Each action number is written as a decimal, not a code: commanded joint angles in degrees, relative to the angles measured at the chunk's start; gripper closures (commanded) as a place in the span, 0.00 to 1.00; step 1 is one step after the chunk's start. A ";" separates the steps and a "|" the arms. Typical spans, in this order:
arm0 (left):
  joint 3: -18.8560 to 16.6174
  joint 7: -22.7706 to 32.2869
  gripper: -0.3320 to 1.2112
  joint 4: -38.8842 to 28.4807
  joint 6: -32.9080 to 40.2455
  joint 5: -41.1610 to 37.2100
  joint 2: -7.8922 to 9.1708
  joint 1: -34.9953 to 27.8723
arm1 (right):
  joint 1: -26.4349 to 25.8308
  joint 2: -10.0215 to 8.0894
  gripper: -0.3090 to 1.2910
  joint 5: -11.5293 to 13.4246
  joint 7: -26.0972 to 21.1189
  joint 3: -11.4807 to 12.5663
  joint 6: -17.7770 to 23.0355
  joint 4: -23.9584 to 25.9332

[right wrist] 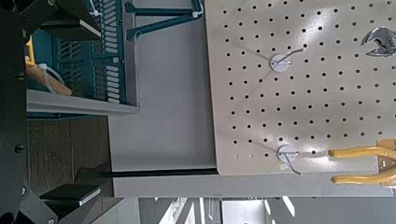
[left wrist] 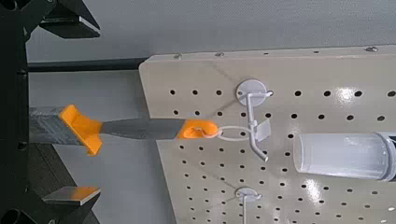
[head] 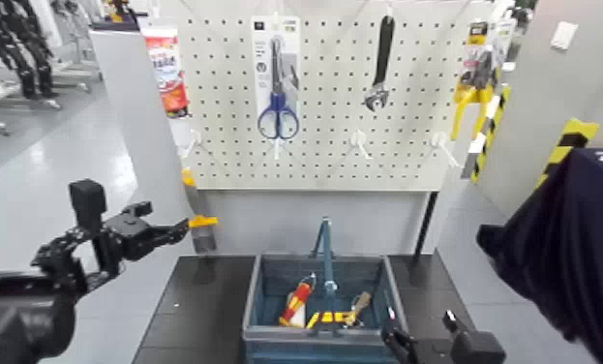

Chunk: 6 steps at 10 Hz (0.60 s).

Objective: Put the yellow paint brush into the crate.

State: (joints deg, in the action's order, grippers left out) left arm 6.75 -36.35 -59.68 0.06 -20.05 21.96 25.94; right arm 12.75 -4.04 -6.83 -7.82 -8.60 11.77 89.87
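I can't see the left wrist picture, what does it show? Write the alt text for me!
A paint brush with an orange band and an orange-tipped grey handle hangs by a loop from a white hook on a pegboard, between the left gripper's open fingers. Beside it is part of a clear, whitish tube.

text: none legible | packaging (head: 165, 73) and tool card (head: 276, 68): print too small
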 commanded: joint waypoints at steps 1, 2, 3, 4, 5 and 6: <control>3.80 -1.00 0.29 5.37 1.88 -1.04 -0.07 4.65 | -0.27 0.00 0.28 -0.20 0.00 -0.28 0.00 -0.22; 4.85 -1.27 0.29 6.95 2.40 -1.21 -0.25 5.88 | -0.36 0.00 0.28 -0.20 0.00 -0.37 0.09 -0.22; 5.64 -1.44 0.29 8.53 3.37 -1.30 -0.60 7.11 | -0.53 0.00 0.28 -0.29 0.00 -0.54 0.09 -0.31; 6.08 -1.53 0.29 9.94 3.98 -1.39 -1.21 8.25 | -0.62 0.00 0.28 -0.37 0.00 -0.63 0.18 -0.49; 6.78 -1.88 0.29 11.34 4.60 -1.48 -1.65 9.39 | -0.71 0.00 0.28 -0.37 0.00 -0.72 0.27 -0.57; 7.57 -1.88 0.29 12.05 4.95 -1.57 -1.74 10.18 | -0.80 0.00 0.28 -0.37 0.00 -0.81 0.35 -0.66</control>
State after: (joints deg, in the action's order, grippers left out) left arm 13.90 -38.25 -48.09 4.81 -21.58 20.29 35.65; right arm 12.02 -4.04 -7.21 -7.82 -9.39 12.08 89.24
